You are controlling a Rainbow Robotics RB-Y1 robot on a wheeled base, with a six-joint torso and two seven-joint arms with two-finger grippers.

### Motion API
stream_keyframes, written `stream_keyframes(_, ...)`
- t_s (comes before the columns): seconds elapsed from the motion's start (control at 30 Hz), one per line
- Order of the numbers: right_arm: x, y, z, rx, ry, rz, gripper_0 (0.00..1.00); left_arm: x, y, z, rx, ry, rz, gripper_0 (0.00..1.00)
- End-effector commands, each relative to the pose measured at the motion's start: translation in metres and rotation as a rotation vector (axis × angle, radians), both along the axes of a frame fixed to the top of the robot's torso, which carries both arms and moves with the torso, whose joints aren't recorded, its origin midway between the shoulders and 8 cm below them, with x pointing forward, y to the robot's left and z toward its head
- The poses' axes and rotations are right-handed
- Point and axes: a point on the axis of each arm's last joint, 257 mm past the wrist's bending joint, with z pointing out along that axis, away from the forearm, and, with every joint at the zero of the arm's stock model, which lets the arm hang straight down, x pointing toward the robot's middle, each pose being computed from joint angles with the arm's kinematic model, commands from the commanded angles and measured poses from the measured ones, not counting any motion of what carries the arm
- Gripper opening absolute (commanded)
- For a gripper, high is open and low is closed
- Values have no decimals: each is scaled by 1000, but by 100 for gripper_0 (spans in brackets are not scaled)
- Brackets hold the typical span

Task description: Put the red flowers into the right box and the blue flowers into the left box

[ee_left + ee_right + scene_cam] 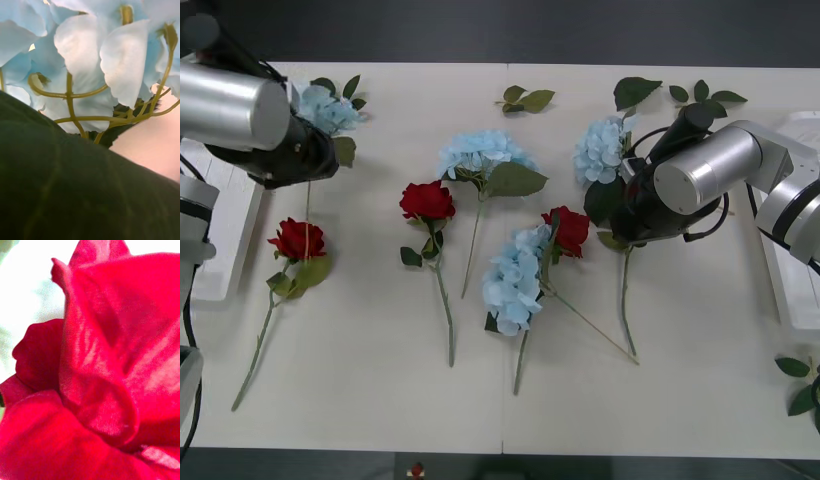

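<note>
Four red flowers lie on the white table: one at the left (pixel 297 240), one in the middle (pixel 427 201), one right of centre (pixel 568 230) and one under my right gripper. Blue flowers lie at the centre back (pixel 478 152), centre front (pixel 515 275) and right (pixel 600 150). My left gripper (pixel 318 152) holds the far-left blue flower up off the table; its wrist view has pale blue petals (pixel 112 60) and a dark leaf (pixel 75 187) pressed close. My right gripper (pixel 622 215) is down, closed on the red flower beneath it, whose petals (pixel 105 371) sit right against its wrist camera.
A white box (pixel 220 230) stands at the table's left edge and another white box (pixel 792 260) at the right edge. Loose green leaf sprigs lie at the back centre (pixel 525 98), back right (pixel 700 95) and front right (pixel 805 385).
</note>
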Motion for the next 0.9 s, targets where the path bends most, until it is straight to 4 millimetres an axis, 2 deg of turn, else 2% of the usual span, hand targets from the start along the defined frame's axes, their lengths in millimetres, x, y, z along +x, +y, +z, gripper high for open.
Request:
stream_keyframes(0.03,12,5,17,-28,-39,66,0,-5,23,79,-82,-94,56,0)
stream_keyframes(0.1,18,-6,34,-50,-54,66,0,-13,44,102,-15,-116,39,0)
stream_keyframes(0.23,16,-29,78,-106,-35,117,0,-15,82,130,95,-159,-8,0)
stream_keyframes(0.3,7,-40,95,-133,4,159,0,-17,101,139,136,-179,-19,0)
stream_keyframes(0.37,-12,-59,111,-196,67,249,0,-23,130,145,193,-192,-20,0)
stream_keyframes(0.5,-37,-90,132,-330,126,363,0,-30,175,152,291,-225,-13,0)
stream_keyframes(0.53,-41,-97,136,-360,133,382,0,-32,184,152,305,-233,-9,0)
stream_keyframes(0.57,-49,-113,143,-397,140,384,0,-34,199,150,324,-247,-5,0)
stream_keyframes(0.63,-52,-127,149,-419,138,376,0,-36,214,146,337,-262,-1,0)
stream_keyframes(0.67,-52,-141,158,-435,129,352,0,-38,231,140,347,-274,10,0)
stream_keyframes(0.73,-47,-157,169,-454,106,325,0,-40,247,131,346,-284,21,0)
stream_keyframes(0.8,-35,-189,192,-508,61,268,0,-43,274,117,345,-305,48,0)
stream_keyframes(0.9,-14,-224,215,-523,-2,166,0,-41,309,106,398,-340,50,0)
